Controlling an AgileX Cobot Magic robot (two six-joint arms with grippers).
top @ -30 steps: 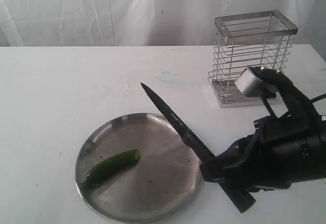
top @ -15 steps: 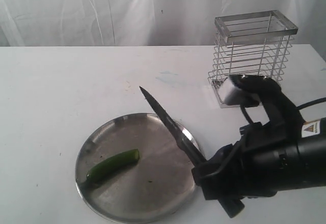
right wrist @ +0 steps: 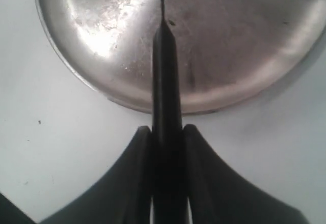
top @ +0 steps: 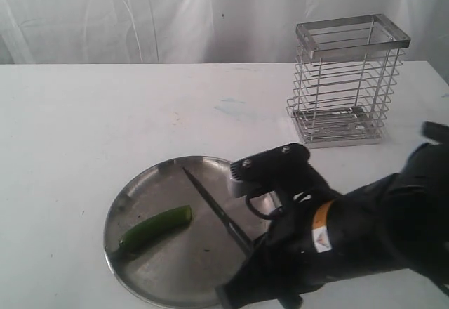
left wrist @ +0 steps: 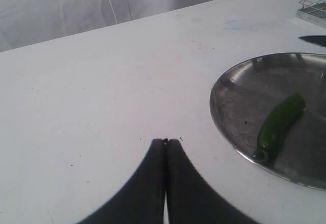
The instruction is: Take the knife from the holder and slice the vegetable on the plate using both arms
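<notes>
1. The right gripper [right wrist: 167, 132] is clamped on the black handle of the knife [top: 214, 207], with one finger on each side.
2. The knife's long axis lies diagonally over the plate [top: 140, 182]. Its tip points to the plate's far rim.
3. The vegetable [top: 156, 228] lies near the plate's left rim. Its cut end points toward the blade and does not touch it.
4. The left gripper [left wrist: 165, 142] has its fingers pressed together on nothing, over the table [top: 84, 112].
5. The holder [top: 344, 84] stands upright near the table's far right corner.
</notes>
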